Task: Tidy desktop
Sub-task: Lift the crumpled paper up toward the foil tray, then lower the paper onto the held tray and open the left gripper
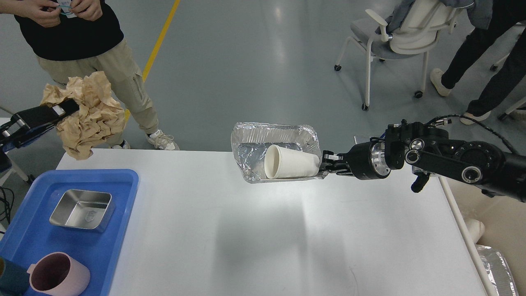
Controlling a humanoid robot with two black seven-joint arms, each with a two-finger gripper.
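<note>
Much bare desktop (263,246) beside tray (24,234)

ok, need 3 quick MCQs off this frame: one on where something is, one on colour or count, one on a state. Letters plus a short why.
1. Where does the steel square dish lie?
A. inside the blue tray
B. on the bare desktop
C. in the foil tray

2. What colour is the mug at the tray's near end?
A. green
B. pink
C. yellow

3. How does the white paper cup lie?
A. upright
B. on its side in the foil tray
C. upside down on the desktop

Answers:
1 A: the steel square dish lies within the walls of the blue tray, left on the desktop.
2 B: the mug is pink outside.
3 B: the white paper cup lies tipped, mouth to the left, in the foil tray, which the right pincer holds above the desktop. The left pincer grips crumpled brown paper.
</note>
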